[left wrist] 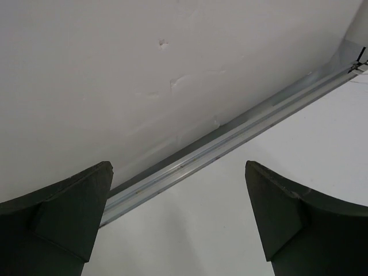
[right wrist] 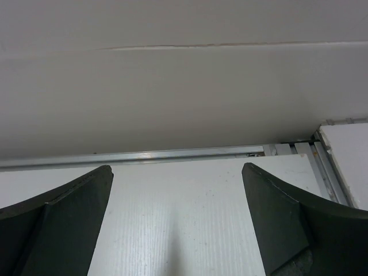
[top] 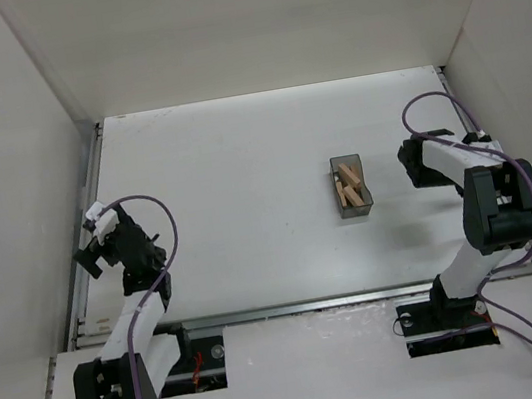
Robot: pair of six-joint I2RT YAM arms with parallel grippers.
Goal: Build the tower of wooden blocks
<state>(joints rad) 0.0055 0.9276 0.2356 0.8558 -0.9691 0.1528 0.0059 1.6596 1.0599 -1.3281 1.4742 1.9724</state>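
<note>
Several light tan wooden planks [top: 349, 187] lie jumbled inside a small grey translucent bin [top: 356, 210] right of the table's middle. No built structure shows. My left gripper [top: 92, 249] is open and empty at the far left, facing the left wall; in the left wrist view [left wrist: 179, 190] only bare table and wall lie between its fingers. My right gripper [top: 409, 165] is open and empty just right of the bin; in the right wrist view [right wrist: 177, 195] it faces the right wall over bare table.
White walls enclose the table on the left, back and right. A metal rail [left wrist: 230, 144] runs along the left wall's foot and another metal rail [right wrist: 144, 155] along the right wall. The arm bases [top: 185, 359] sit at the near edge.
</note>
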